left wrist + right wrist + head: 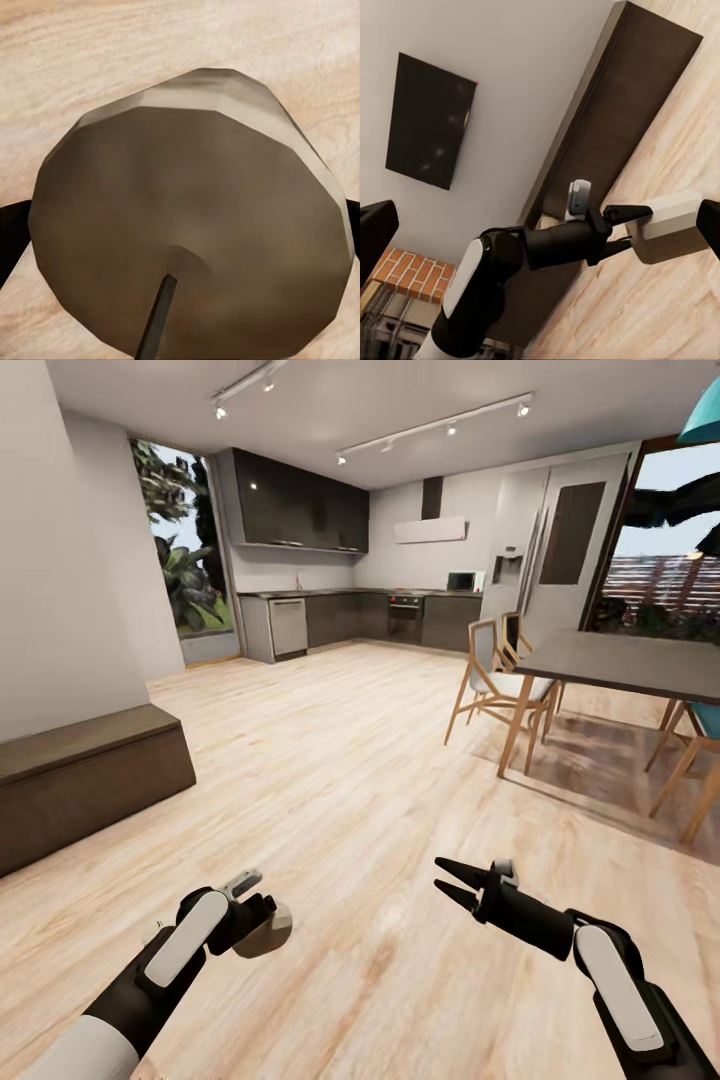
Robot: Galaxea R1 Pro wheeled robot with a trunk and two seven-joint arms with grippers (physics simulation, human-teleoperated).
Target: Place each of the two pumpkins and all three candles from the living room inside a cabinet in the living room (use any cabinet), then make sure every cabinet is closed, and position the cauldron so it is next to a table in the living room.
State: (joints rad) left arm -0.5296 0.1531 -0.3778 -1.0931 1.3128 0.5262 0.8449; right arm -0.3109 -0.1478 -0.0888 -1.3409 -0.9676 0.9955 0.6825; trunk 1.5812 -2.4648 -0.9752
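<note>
Grey-sided candle [266,932] sits pinched in the left gripper [255,920], its fingers [624,212] closed on it above the pale wood floor [340,760]. Right gripper [450,882] hangs spread, holding nothing. Dark-brown cabinet [85,785] stands at left, shut.

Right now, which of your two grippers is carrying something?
The left gripper: its fingers are clamped on a stubby grey candle with a paler top. The right gripper has its dark fingers spread apart with nothing between them, above the wood floor.
</note>
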